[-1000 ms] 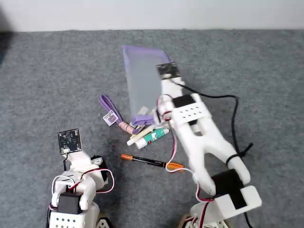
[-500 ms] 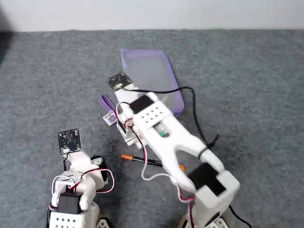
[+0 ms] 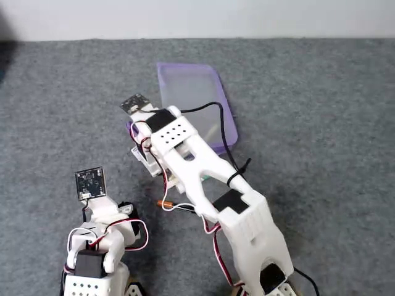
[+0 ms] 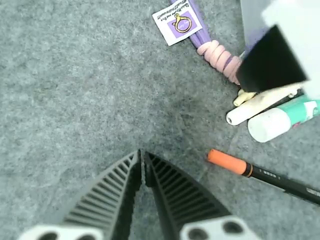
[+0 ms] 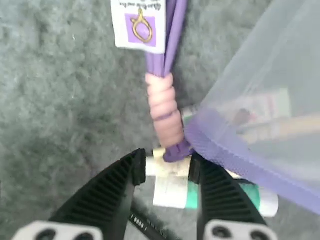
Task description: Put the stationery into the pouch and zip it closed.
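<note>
The purple mesh pouch (image 3: 191, 92) lay flat on the grey desk (image 3: 321, 123). At the pouch's near corner the right end effector (image 5: 167, 162) hung narrowly parted, its jaws on either side of the end of the pink-coiled strap (image 5: 162, 107). A white stick (image 4: 255, 107) and a green-labelled tube (image 4: 280, 120) lay at that same corner. The orange-capped pen (image 4: 260, 172) lay farther from the pouch. The left end effector (image 4: 141, 159) was pressed together and empty, well apart from the pouch.

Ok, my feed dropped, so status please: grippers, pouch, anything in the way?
Left gripper shut, empty, over the mat. Right gripper open, straddling the pouch corner by its pink-coiled strap. Orange-capped pen outside, on the mat.
</note>
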